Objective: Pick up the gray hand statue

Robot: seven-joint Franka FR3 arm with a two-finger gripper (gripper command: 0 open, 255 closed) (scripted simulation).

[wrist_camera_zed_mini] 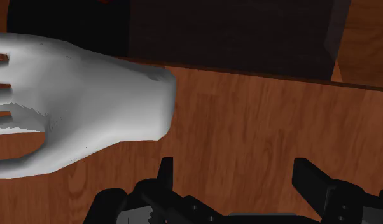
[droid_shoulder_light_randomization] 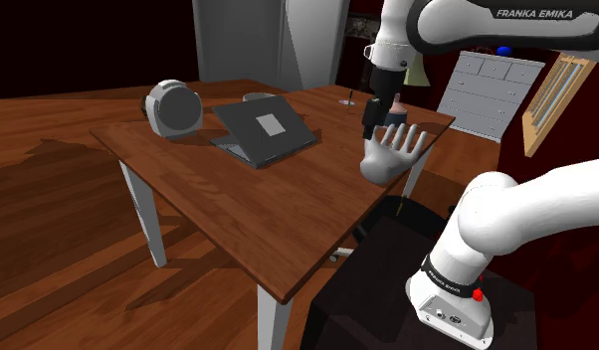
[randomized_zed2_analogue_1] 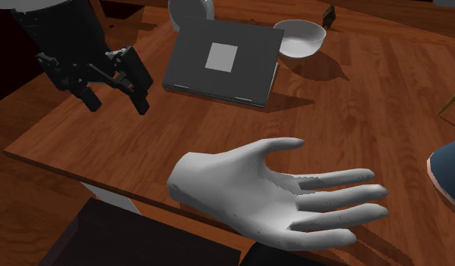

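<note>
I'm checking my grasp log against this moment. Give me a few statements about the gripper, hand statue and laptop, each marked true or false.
The gripper is open. True.
The gripper holds the hand statue. False: the statue lies beside it, untouched, with nothing between the fingers.
The laptop is closed. True.
The hand statue rests on the laptop. False: it rests on the table, apart from the laptop.

Grey laptop (randomized_zed2_analogue_1: pixel 222 64) on the wooden table (randomized_zed2_analogue_1: pixel 369 98) — white bowl (randomized_zed2_analogue_1: pixel 300 38) beside it.
</note>
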